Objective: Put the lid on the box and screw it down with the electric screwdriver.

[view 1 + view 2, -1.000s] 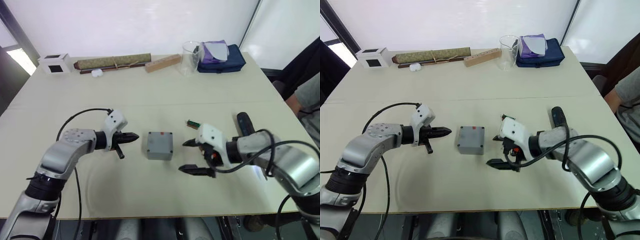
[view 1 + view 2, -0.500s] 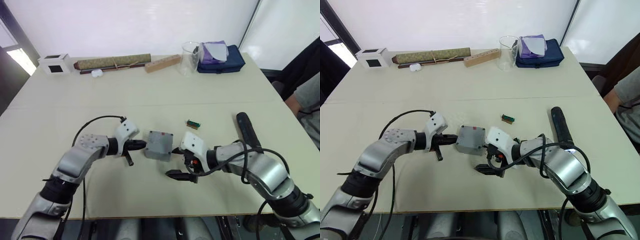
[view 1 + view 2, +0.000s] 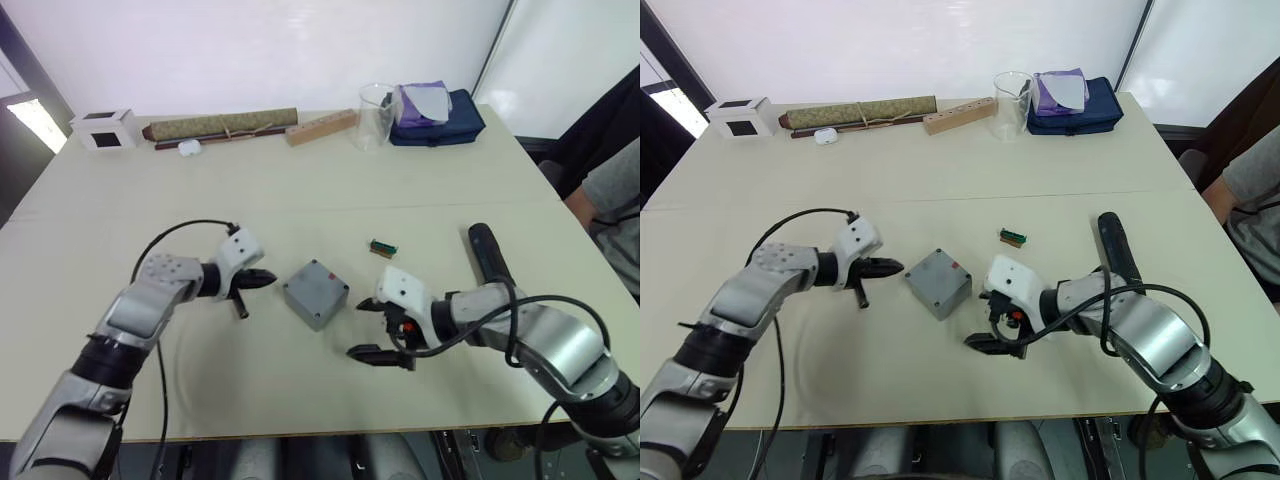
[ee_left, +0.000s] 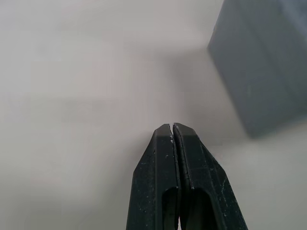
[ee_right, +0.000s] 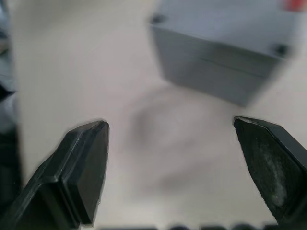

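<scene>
The grey box (image 3: 316, 293) sits mid-table, turned corner-on, with a small red mark on top. The lid (image 5: 230, 19) lies flat on it; a seam runs under it in the right wrist view, and screw holes show at the corners. My left gripper (image 3: 264, 280) is shut and empty, pointing at the box (image 4: 264, 62) from its left with a small gap. My right gripper (image 3: 357, 329) is open, just right of the box and not touching it. The black electric screwdriver (image 3: 488, 256) lies on the table to the right, behind my right forearm.
A small green part (image 3: 383, 247) lies behind the box. Along the far edge stand a white cube (image 3: 103, 128), a rolled mat (image 3: 222, 125), a wooden block (image 3: 322, 127), a clear beaker (image 3: 375, 102) and a blue bag (image 3: 435, 108). A person (image 3: 612, 195) sits at the right edge.
Both grippers closed in on the box's sides, then drew back. The box has turned from square-on to corner-on. The left gripper stayed shut, the right open.
</scene>
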You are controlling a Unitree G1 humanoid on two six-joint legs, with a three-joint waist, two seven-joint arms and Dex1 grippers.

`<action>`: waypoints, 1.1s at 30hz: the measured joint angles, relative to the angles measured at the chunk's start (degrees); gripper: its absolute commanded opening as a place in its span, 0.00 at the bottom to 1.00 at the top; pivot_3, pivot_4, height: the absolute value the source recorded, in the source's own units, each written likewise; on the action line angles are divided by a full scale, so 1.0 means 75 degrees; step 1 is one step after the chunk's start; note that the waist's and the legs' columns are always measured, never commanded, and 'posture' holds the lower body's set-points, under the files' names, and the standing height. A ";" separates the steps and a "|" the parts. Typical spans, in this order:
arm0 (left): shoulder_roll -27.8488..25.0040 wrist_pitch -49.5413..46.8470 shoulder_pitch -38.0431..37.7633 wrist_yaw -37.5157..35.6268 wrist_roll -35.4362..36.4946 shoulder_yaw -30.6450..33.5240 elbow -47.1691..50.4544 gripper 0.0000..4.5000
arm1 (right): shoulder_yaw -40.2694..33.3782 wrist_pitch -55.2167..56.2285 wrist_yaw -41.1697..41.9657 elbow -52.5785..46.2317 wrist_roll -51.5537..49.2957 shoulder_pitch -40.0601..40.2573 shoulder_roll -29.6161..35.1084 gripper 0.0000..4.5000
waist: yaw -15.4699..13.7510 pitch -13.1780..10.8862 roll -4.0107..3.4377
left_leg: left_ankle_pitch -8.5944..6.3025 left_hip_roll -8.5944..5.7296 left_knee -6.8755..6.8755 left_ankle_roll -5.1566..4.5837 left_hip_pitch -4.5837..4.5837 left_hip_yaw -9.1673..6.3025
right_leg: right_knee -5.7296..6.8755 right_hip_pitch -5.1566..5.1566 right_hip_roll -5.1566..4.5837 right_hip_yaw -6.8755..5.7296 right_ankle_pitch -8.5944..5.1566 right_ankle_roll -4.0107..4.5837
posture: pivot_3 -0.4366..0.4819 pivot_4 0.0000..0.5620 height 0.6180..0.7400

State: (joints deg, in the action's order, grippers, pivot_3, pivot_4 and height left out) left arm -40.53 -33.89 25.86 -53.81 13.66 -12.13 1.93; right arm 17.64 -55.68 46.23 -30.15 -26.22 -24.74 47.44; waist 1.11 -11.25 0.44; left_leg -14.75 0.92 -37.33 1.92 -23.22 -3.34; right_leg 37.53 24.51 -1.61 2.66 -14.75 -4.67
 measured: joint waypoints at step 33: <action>0.0959 -0.0539 -0.0092 0.0412 0.0072 -0.0081 0.0618 0.00 | 0.0832 0.0773 0.0382 0.0720 0.1201 -0.0212 -0.0920 0.99 | -0.0035 0.0004 0.0005 | 0.0000 -0.0003 -0.0012 0.0001 -0.0002 -0.0002 | 0.0006 -0.0004 -0.0004 -0.0002 0.0002 0.0001 | 0.48 0.27 1.00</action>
State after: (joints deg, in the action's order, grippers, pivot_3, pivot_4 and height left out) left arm -33.34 -37.94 25.16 -50.72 14.19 -12.74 6.56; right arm 23.88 -49.87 49.10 -24.75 -17.22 -26.33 40.54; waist 0.85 -11.22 0.48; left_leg -14.75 0.90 -37.42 1.92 -23.24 -3.35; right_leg 37.58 24.48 -1.64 2.64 -14.73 -4.66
